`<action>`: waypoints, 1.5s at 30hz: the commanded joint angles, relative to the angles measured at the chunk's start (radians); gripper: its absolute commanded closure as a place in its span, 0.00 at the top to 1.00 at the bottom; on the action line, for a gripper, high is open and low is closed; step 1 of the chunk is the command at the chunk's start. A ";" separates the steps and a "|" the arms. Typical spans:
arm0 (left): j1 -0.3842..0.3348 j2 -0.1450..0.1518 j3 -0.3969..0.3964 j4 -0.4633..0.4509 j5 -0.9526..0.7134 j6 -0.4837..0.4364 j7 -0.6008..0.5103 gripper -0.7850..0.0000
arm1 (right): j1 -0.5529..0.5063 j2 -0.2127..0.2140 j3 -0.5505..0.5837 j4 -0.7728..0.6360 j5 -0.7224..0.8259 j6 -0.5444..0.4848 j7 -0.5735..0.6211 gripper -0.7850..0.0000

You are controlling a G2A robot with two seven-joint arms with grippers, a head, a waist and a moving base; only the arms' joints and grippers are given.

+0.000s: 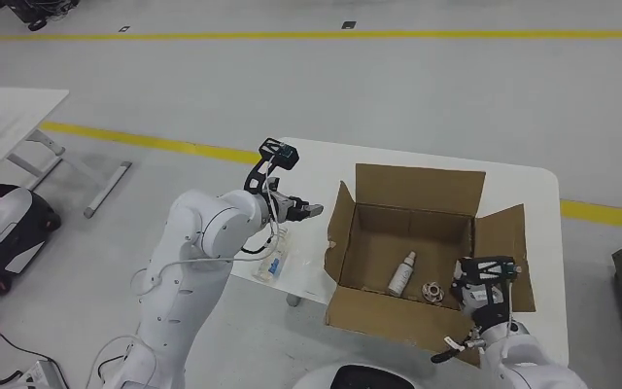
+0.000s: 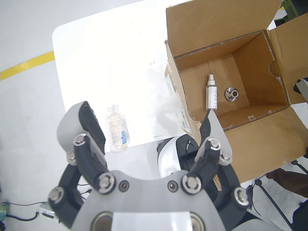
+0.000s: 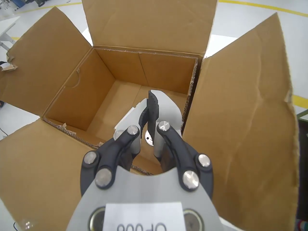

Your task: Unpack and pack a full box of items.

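— What's around you?
— I see a white bench (image 1: 525,185) on grey floor (image 1: 292,88) with a yellow line (image 1: 292,36). The box (image 1: 418,190) stands open on it, spray bottle (image 1: 402,273) inside, clear bottle (image 1: 273,265) lying beside.
— Fingers?
— Left fingers (image 2: 92,121) spread wide, empty; right fingers (image 3: 152,109) pressed together above the box.

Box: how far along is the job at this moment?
Done: one clear bottle lies on the table, outside the box. In hand: nothing; the left gripper has open, empty jaws, and the right gripper is shut above the box. Left, if this is unpacking: a spray bottle and a metal part lie inside.
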 commanded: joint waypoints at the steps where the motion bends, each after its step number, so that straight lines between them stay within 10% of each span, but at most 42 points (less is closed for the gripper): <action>1: 0.000 0.000 0.000 0.000 0.000 0.000 0.000 1.00 | 0.074 -0.018 -0.066 0.020 0.012 0.104 0.067 0.00; 12: 0.000 0.000 0.000 0.000 0.000 0.000 0.000 1.00 | 0.397 -0.129 -0.270 0.255 0.200 0.485 0.213 0.00; 27: 0.000 0.000 0.000 0.000 0.000 0.000 0.000 1.00 | 0.407 -0.147 -0.276 0.303 0.280 0.474 0.162 0.00; 40: 0.000 0.000 0.000 0.000 0.000 0.000 0.000 1.00 | 0.571 -0.241 -0.409 0.572 0.358 0.764 0.329 0.00; 45: 0.000 0.000 0.000 0.000 0.000 0.000 0.000 1.00 | 0.653 -0.280 -0.454 0.716 0.408 0.763 0.358 0.23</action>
